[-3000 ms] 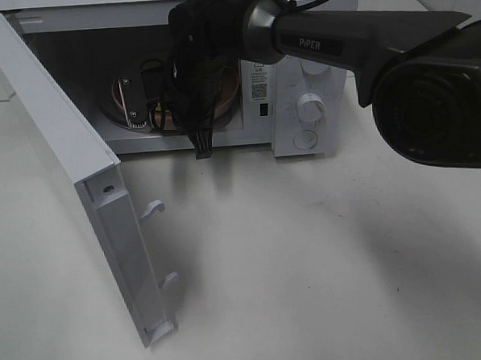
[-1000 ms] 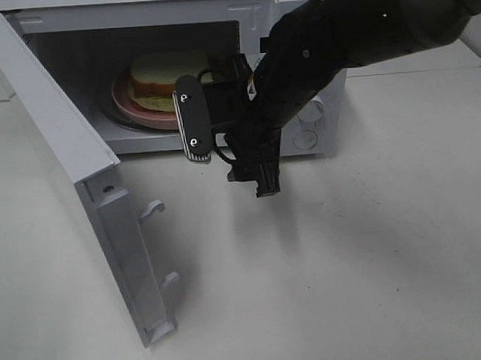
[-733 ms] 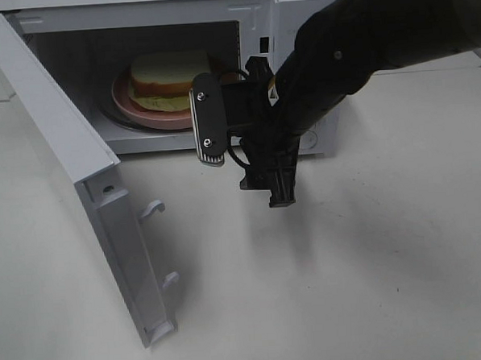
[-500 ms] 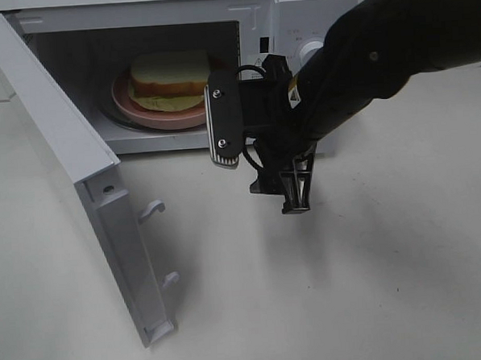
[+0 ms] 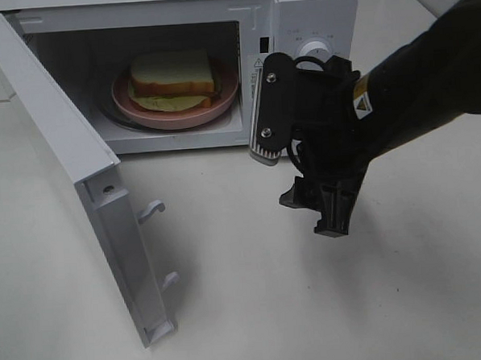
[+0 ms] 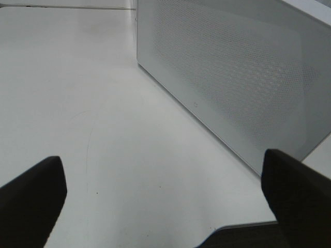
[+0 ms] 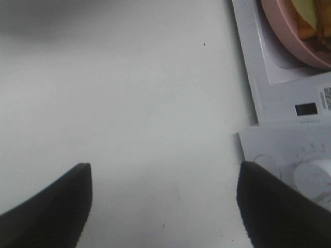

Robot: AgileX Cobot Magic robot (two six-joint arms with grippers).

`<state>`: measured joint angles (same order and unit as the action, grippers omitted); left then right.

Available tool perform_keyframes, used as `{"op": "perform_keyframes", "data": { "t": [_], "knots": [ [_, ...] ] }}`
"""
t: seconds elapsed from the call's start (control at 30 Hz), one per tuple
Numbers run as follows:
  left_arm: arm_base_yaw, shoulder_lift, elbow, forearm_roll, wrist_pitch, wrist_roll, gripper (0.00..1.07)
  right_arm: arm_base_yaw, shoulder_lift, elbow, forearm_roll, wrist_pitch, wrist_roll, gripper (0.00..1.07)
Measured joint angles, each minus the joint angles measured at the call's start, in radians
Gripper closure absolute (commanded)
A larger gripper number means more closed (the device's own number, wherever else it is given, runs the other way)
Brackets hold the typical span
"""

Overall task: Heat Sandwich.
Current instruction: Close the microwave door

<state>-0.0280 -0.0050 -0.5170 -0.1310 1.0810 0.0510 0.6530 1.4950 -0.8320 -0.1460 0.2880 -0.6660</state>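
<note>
Sandwich [image 5: 172,77] on pink plate [image 5: 220,100] inside microwave [image 5: 312,3], behind and left of right pincer [image 5: 299,189], spread and empty before dial panel [image 5: 297,28]. Door [image 5: 62,157] wide open toward desk's [image 5: 248,317] left edge; left pincer [image 6: 165,206], also spread and empty, facing its outer side: likely nearer for closing.

end effector [image 7: 163,173] spread, empty | pink plate [image 7: 287,37] inside microwave [image 7: 282,101]

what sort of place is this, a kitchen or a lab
Likely a robot lab bench staged as a kitchen: a microwave with a sandwich on a plate inside, on a plain white table, and a black robot arm over it.
</note>
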Motion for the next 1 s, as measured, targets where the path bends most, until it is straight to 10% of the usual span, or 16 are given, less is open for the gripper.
{"op": "perform_keyframes", "data": {
  "t": [1.0],
  "knots": [
    [0.0,0.0,0.0,0.0,0.0,0.0,0.1,0.0,-0.61,0.102,0.007,0.665,0.612,0.32]
  ]
}}
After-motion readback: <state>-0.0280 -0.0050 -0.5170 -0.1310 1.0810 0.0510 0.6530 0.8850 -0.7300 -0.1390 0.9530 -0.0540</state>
